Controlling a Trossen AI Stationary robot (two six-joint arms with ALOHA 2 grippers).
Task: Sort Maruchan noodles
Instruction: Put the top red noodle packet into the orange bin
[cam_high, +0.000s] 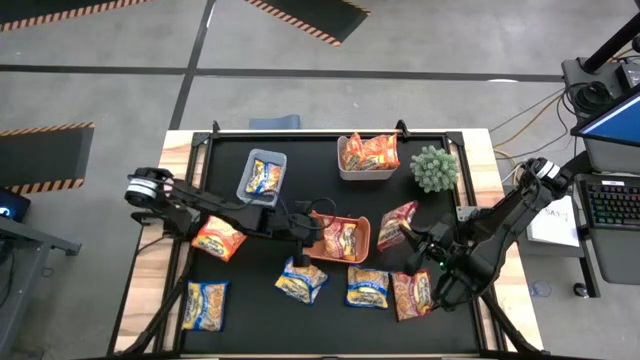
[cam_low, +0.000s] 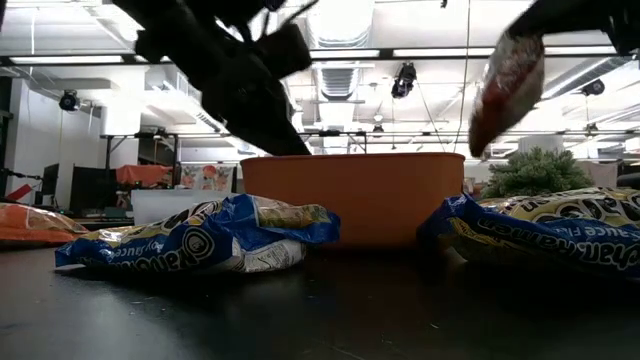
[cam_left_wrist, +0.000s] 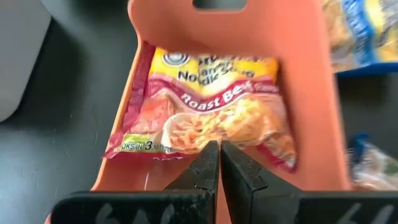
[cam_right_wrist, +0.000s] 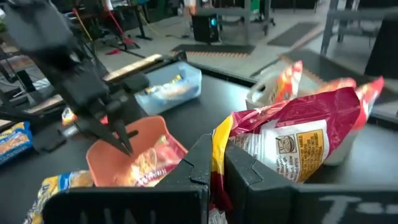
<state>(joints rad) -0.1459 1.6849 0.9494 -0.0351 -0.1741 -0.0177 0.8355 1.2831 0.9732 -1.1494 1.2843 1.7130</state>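
My right gripper is shut on a red noodle packet, which is raised over the table right of the orange bin. In the low view this packet hangs in the air. My left gripper is shut and points down into the orange bin's left end, its tips over the near edge of a red "Roast Beef" packet lying flat on the bin's floor. Blue packets, an orange one and a red one lie flat on the black mat. My right gripper pinches one end of the red packet between its two fingers, coming from the table's right side. The packet is lifted clear and hangs tilted below the fingers. My left gripper's shut tips are at the binned packet's edge; whether they touch it, I cannot tell.
A clear bin with a blue packet stands at the far left. A white bin with orange packets is at the far middle, and a small green plant stands to its right. Bare mat lies along the near edge.
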